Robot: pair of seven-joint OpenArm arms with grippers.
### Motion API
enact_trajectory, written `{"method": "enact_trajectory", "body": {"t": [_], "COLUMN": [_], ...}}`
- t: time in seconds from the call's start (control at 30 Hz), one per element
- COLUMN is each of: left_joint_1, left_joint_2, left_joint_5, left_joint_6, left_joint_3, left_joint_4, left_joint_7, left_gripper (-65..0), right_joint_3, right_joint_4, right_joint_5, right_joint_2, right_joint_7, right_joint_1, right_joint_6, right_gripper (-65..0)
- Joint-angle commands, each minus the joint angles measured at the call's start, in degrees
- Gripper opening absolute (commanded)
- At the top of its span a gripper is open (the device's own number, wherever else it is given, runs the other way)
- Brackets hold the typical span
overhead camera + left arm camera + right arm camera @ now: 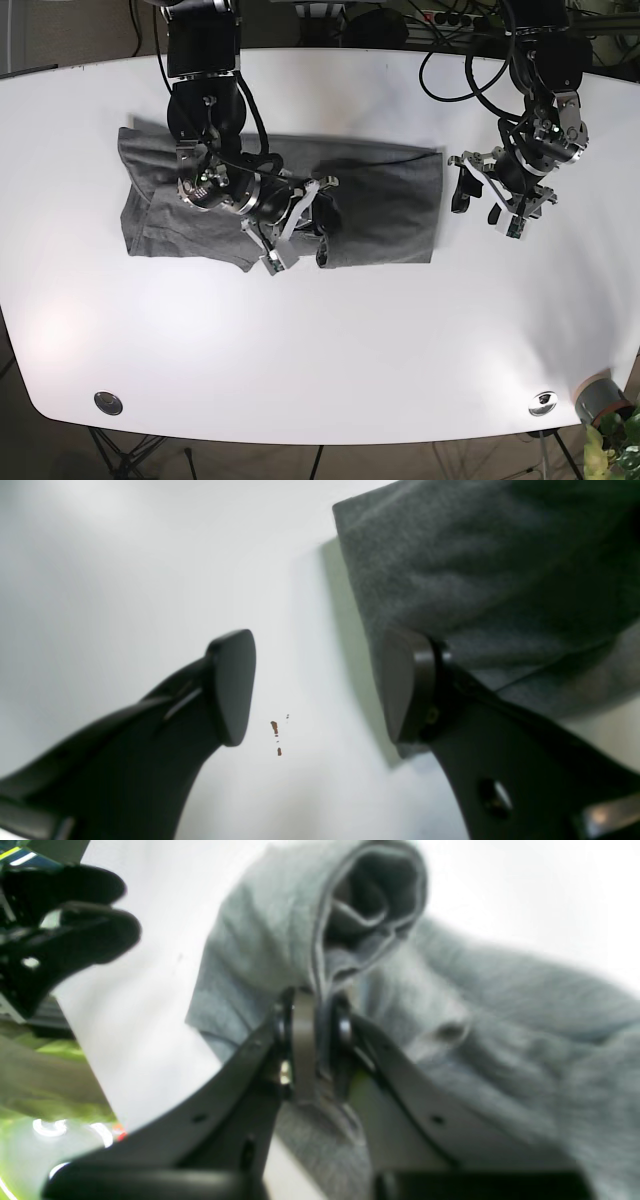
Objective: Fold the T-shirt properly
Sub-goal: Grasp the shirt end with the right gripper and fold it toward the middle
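Base view: we see the grey T-shirt [380, 205] lying across the white table [330, 360], part of its middle hidden under the right arm [205, 110].
Hidden: the shirt's left half in base view is partly covered by the arm; fold layout under it is hard to make out.
Blur: right wrist view is soft, and we can't read the fabric layers below the pads.
Right gripper [315, 1040]: clenched on a raised fold of the T-shirt [280, 940]; cloth bunches into a hood shape above the pads.
Left gripper [317, 685]: released, jaws wide apart, nothing between them.
Left contact: one pad [407, 685] overlaps the shirt's edge [450, 565] in the wrist view; it's above the table and not touching.
Left position: just beside the shirt's end, over bare table [125, 570].
Marks: small brown specks [276, 735] on the table between the jaws.
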Motion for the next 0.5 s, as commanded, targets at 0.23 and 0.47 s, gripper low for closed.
{"method": "enact_trajectory", "body": {"t": [0.23, 0.47], "left_joint_1": [0.2, 0.2], "left_joint_2": [-0.6, -0.6], "left_joint_5": [-0.6, -0.4], "left_joint_6": [-0.2, -0.2], "left_joint_3": [-0.1, -0.1], "left_joint_4": [0.9, 1.0], "left_joint_7": [-1.2, -1.2], "left_gripper": [-27.8, -27.8], "right_joint_3": [1.1, 3.7], "right_joint_4": [0.9, -2.7], "right_joint_5": [1.0, 1.1], "right_joint_2": [0.7, 2.7], "right_joint_7": [-0.4, -0.1], "right_joint_1": [1.4, 2.4], "right_joint_6": [0.11, 0.2], "right_gripper": [-61.7, -54.7]}}
